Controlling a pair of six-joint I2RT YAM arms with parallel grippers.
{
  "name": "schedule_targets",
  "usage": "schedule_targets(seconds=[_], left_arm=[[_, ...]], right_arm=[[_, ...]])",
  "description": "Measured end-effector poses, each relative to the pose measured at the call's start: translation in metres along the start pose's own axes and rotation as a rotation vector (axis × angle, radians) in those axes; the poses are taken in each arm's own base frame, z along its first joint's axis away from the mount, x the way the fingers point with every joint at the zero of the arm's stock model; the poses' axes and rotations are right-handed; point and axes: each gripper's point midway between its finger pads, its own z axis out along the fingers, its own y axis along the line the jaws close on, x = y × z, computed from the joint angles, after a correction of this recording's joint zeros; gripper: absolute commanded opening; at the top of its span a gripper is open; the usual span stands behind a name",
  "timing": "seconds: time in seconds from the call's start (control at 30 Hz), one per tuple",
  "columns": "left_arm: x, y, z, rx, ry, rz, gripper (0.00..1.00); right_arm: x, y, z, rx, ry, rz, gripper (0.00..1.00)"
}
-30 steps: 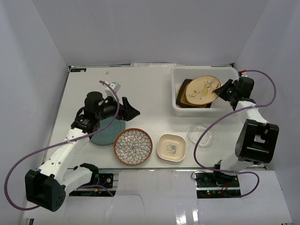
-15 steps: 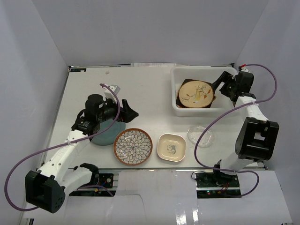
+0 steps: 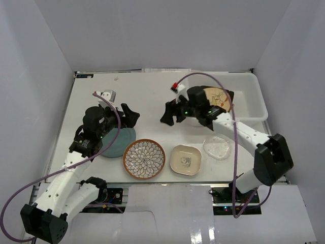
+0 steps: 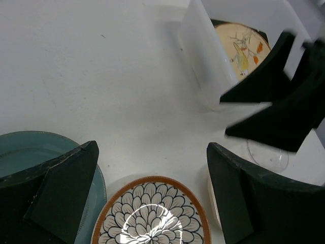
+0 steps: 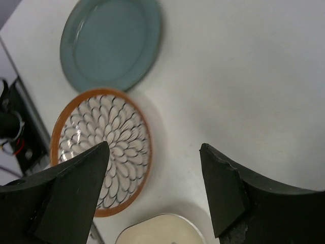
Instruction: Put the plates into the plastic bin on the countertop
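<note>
Both grippers were spread wide, nothing in either. The right gripper (image 5: 153,150) hovered over bare countertop (image 5: 244,76), with the petal-patterned plate (image 5: 101,152) beside one finger and the teal plate (image 5: 109,43) past the tips. Ahead of the left gripper (image 4: 152,147) sat the plastic bin (image 4: 203,61), bird plate (image 4: 241,43) inside.

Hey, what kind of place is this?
Probably a robot test cell, not a kitchen: a white table boxed in by plain white walls, two arms mounted at its edge, plates and a bin laid out.
</note>
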Motion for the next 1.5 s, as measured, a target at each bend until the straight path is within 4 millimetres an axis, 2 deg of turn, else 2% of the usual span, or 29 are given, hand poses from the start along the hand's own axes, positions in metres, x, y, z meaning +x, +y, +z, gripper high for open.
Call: schedule_targets(seconds=[0.1, 0.2, 0.37, 0.5, 0.6, 0.63, 0.67, 0.7, 0.73, 0.77, 0.83, 0.9, 1.0, 1.07, 1.13, 1.23, 1.3, 1.37, 1.43, 1.5], left_arm=[[-0.014, 0.012, -0.007, -0.083, -0.069, -0.005, 0.98], [-0.021, 0.027, -0.012, -0.172, -0.109, -0.018, 0.98], [-0.022, 0.052, -0.017, -0.317, -0.133, -0.052, 0.98], [-0.023, 0.065, -0.021, -0.397, -0.153, -0.079, 0.98], [-0.024, 0.071, -0.023, -0.433, -0.17, -0.095, 0.98], [-0.024, 0.072, -0.024, -0.443, -0.173, -0.099, 0.98], [-0.024, 0.073, -0.024, -0.45, -0.173, -0.102, 0.98], [-0.024, 0.074, -0.025, -0.456, -0.173, -0.104, 0.98], [-0.023, 0.075, -0.025, -0.461, -0.173, -0.105, 0.98], [-0.023, 0.076, -0.026, -0.465, -0.173, -0.106, 0.98], [-0.023, 0.076, -0.026, -0.468, -0.173, -0.108, 0.98], [-0.023, 0.076, -0.026, -0.47, -0.172, -0.108, 0.98], [-0.022, 0.076, -0.026, -0.468, -0.171, -0.109, 0.98], [-0.022, 0.076, -0.026, -0.466, -0.17, -0.11, 0.98], [-0.022, 0.075, -0.025, -0.462, -0.168, -0.11, 0.98], [-0.02, 0.073, -0.024, -0.449, -0.159, -0.11, 0.98], [-0.019, 0.071, -0.022, -0.438, -0.149, -0.11, 0.98], [-0.016, 0.07, -0.02, -0.428, -0.138, -0.11, 0.98], [-0.014, 0.069, -0.018, -0.418, -0.127, -0.11, 0.98], [-0.012, 0.067, -0.016, -0.41, -0.116, -0.11, 0.98]], right_arm=[[0.056, 0.037, 0.03, -0.118, 0.175, -0.015, 0.84], [0.095, 0.043, 0.046, -0.154, 0.295, -0.005, 0.86], [0.138, 0.037, 0.058, -0.182, 0.423, 0.053, 0.84], [0.163, 0.05, 0.064, -0.245, 0.497, 0.078, 0.75], [0.177, 0.063, 0.068, -0.301, 0.523, 0.092, 0.56], [0.18, 0.067, 0.069, -0.311, 0.528, 0.098, 0.44], [0.183, 0.066, 0.07, -0.306, 0.528, 0.101, 0.37], [0.184, 0.067, 0.07, -0.313, 0.529, 0.111, 0.2], [0.184, 0.067, 0.07, -0.316, 0.527, 0.116, 0.13], [0.184, 0.067, 0.07, -0.315, 0.527, 0.129, 0.08], [0.183, 0.067, 0.07, -0.306, 0.521, 0.151, 0.08], [0.178, 0.067, 0.068, -0.308, 0.505, 0.155, 0.08], [0.168, 0.067, 0.051, -0.303, 0.476, 0.15, 0.08], [0.147, 0.063, 0.038, -0.29, 0.426, 0.149, 0.08], [0.113, 0.048, 0.024, -0.262, 0.33, 0.163, 0.08], [0.047, 0.002, -0.005, -0.193, 0.123, 0.241, 0.08], [-0.001, -0.046, -0.036, -0.102, -0.049, 0.292, 0.08], [-0.037, -0.096, -0.069, 0.012, -0.194, 0.324, 0.08], [-0.058, -0.148, -0.102, 0.144, -0.307, 0.361, 0.08], [-0.06, -0.193, -0.131, 0.27, -0.378, 0.42, 0.08]])
